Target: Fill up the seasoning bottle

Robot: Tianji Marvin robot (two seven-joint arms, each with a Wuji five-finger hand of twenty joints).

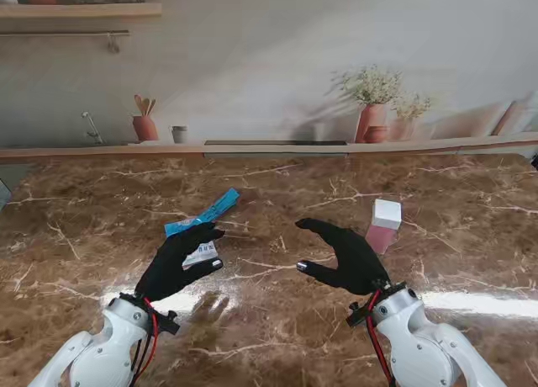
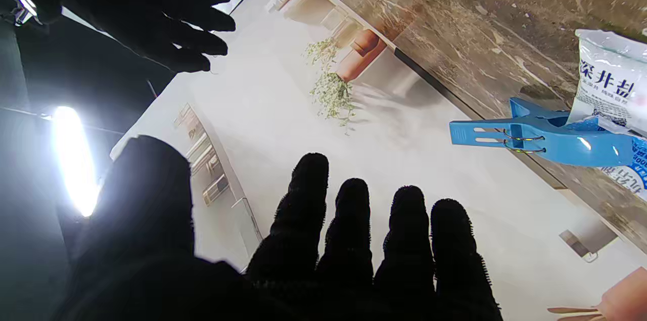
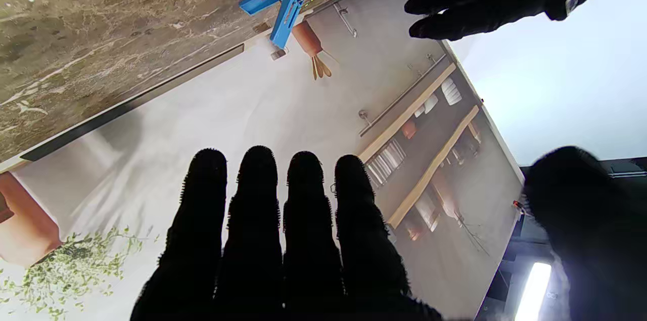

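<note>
Low in the stand view, the left hand point(image 1: 179, 261) and right hand point(image 1: 346, 254) hover with fingers spread, holding nothing. Just beyond the left hand, at centre-left of the frame, lies the salt bag point(image 1: 202, 254), sealed by a blue clip point(image 1: 203, 214); it looks soft and shifting, best pinched near the clip. Centre-right stands the seasoning bottle point(image 1: 385, 225), probably light, rigid and tippable; grasp its sides.

Bright, sharp frames; glare streaks the table point(image 1: 471, 301).
</note>
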